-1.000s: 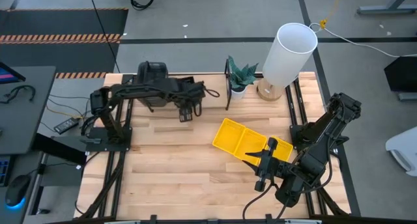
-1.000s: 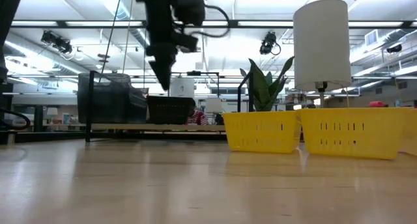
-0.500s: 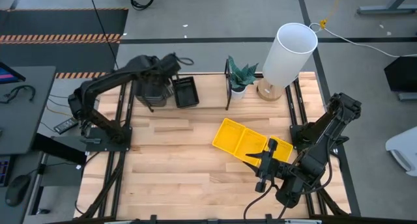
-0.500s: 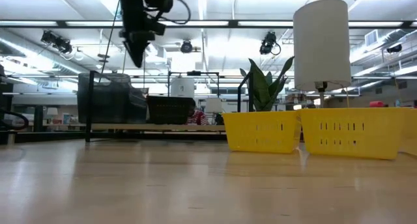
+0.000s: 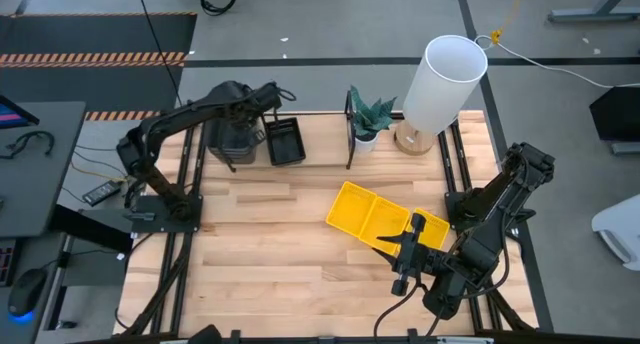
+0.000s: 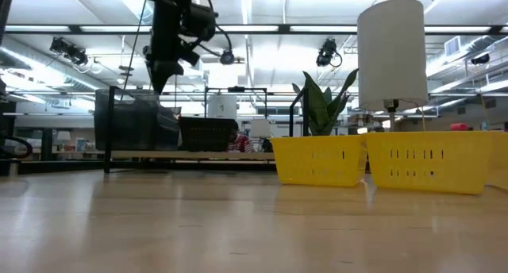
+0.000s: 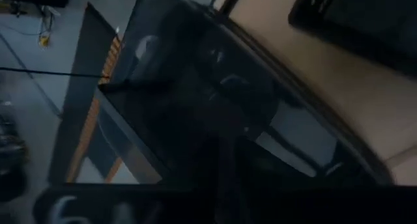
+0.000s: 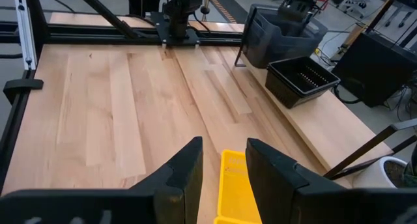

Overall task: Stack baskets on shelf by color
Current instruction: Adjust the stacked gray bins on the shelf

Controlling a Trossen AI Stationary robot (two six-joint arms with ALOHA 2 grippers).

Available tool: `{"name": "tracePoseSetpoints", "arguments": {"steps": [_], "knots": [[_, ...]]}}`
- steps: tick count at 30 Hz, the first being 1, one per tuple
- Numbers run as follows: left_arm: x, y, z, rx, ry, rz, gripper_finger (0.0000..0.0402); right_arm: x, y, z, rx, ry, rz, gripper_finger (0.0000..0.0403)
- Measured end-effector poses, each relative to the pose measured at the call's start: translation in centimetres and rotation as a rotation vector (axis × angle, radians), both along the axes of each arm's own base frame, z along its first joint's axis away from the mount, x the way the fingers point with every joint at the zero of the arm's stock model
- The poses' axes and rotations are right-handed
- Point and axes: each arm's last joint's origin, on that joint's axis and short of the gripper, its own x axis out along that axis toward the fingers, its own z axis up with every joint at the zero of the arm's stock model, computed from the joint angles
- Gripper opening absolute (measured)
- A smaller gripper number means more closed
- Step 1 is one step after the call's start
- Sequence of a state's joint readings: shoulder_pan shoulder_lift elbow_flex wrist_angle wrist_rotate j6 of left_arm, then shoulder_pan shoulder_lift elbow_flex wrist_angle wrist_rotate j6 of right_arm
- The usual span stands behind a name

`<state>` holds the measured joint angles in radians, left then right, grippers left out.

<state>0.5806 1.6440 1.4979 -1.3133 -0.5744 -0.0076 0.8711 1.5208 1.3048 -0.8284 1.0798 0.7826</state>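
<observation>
Three yellow baskets (image 5: 365,212) stand side by side on the tabletop, right of centre; the low view shows them upright (image 6: 317,160). On the shelf (image 5: 320,156) at the far left rest dark grey baskets (image 5: 235,139) and, right of them, a black slatted basket (image 5: 285,142). My left gripper (image 6: 159,81) hangs above the grey baskets (image 6: 135,118), pointing steeply down and clear of them. My right gripper (image 8: 225,168) stands open over the near end of the yellow baskets (image 8: 238,185), with nothing between its fingers.
A small potted plant (image 5: 370,119) and a tall white lamp (image 5: 440,79) stand at the far right, beside the shelf's black wire end (image 5: 350,134). Bare tabletop (image 5: 260,254) lies in front of the shelf and to the left of the yellow baskets.
My left gripper has swung from above the black slatted basket toward the table's left edge, rising a little and rolling, and now hangs over the grey baskets. The black basket stays on the shelf.
</observation>
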Motion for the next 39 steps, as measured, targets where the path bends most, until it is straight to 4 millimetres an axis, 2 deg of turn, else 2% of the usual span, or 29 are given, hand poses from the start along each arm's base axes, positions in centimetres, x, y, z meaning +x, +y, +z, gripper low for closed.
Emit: {"name": "tracePoseSetpoints", "arguments": {"steps": [7,14,18,39], "knots": [[1.1,0.2,-2.0,-0.061,0.131,-0.081,0.0038,0.0,0.0,0.0,0.002,-0.002,0.000,0.0122],[1.3,0.1,-2.7,-0.162,0.206,-0.200,0.0008,0.0,0.0,0.0,0.003,-0.003,0.000,0.0122],[1.3,0.0,-2.8,-0.193,0.225,-0.241,0.0006,0.0,0.0,0.0,0.004,-0.003,0.001,0.0122],[2.4,0.3,-2.9,-0.225,0.060,-0.266,0.0004,0.0,0.0,0.0,0.005,-0.004,0.001,0.0122]]}}
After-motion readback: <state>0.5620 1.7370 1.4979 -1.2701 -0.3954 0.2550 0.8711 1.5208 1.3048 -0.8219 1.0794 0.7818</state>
